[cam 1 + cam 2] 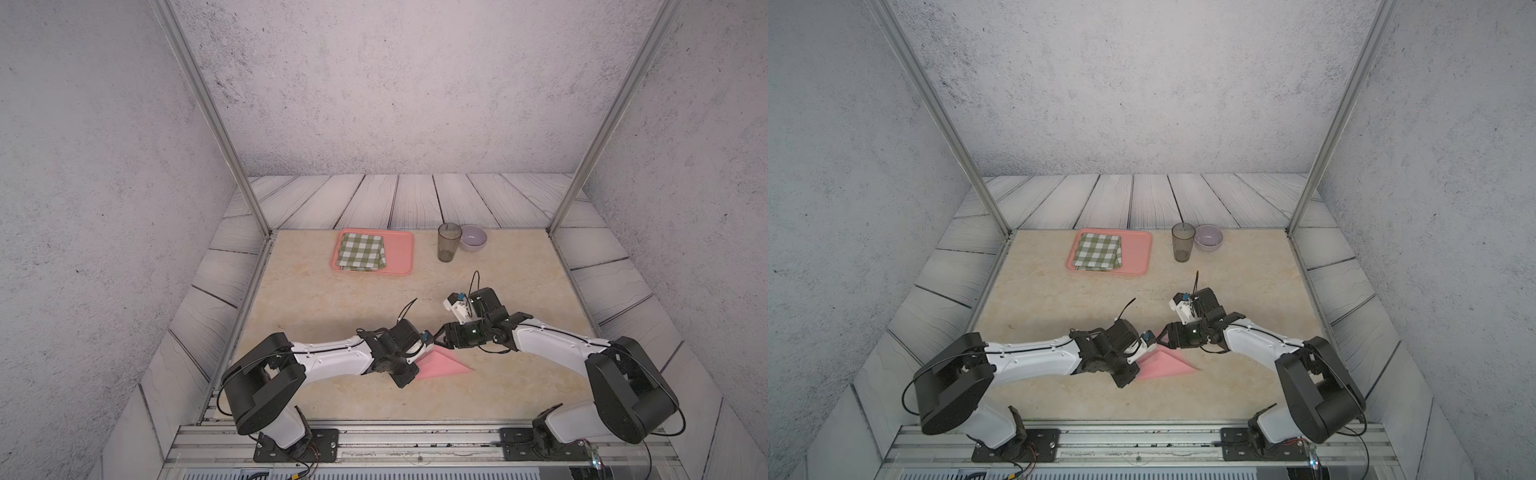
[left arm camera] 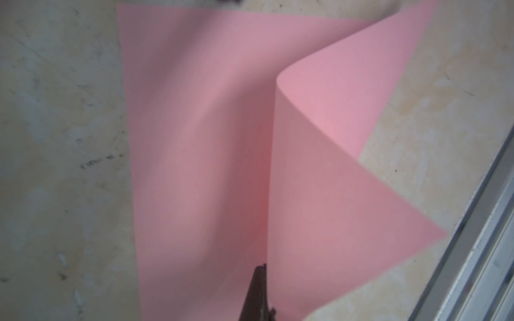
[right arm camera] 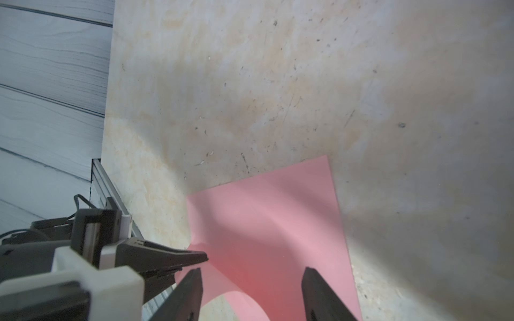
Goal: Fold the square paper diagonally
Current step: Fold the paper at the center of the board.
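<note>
Partly hidden, square paper pinched by left fingers, right fingers released.

A beige, marble-patterned tabletop is enclosed by grey, speckled concrete-look walls and bordered by pale wood-plank panels. Two aluminium posts are seen rising from its far corners; an aluminium rail is mounted along the near edge. The scene is softly, evenly lit.
</note>
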`<state>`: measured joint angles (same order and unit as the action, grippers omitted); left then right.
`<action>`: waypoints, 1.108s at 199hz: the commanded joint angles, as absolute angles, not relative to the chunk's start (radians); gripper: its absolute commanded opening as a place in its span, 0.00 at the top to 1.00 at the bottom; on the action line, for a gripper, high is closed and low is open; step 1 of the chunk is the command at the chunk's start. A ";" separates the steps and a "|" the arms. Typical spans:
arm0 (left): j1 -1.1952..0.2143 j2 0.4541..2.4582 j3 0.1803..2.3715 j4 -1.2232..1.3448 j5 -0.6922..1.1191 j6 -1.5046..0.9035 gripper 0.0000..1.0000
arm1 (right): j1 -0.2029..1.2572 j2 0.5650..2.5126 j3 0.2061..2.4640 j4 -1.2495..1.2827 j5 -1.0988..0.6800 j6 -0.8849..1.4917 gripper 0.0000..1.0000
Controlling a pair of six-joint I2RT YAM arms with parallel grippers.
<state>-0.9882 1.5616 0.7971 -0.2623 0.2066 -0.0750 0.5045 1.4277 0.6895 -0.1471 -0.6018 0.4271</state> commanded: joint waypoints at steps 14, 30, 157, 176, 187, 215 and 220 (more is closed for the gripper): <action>-0.980 1.569 0.825 -0.301 0.222 -0.057 1.00 | 0.507 1.326 0.612 -0.124 -0.613 0.393 0.39; -0.981 1.569 0.825 -0.306 0.224 -0.055 1.00 | 0.508 1.297 0.571 -0.103 -0.585 0.394 0.39; -0.982 1.582 0.854 -0.326 0.247 -0.046 1.00 | 0.531 1.271 0.490 0.017 -0.630 0.396 0.46; -0.981 1.581 0.859 -0.327 0.248 -0.046 1.00 | 0.546 1.270 0.491 0.014 -0.601 0.381 0.48; -0.980 1.582 0.863 -0.328 0.248 -0.045 1.00 | 0.552 1.270 0.489 0.013 -0.588 0.375 0.48; -0.981 1.595 0.880 -0.340 0.253 -0.040 1.00 | 0.568 1.266 0.483 0.015 -0.564 0.363 0.46; -0.980 1.597 0.883 -0.343 0.255 -0.038 1.00 | 0.570 1.266 0.484 0.013 -0.560 0.362 0.45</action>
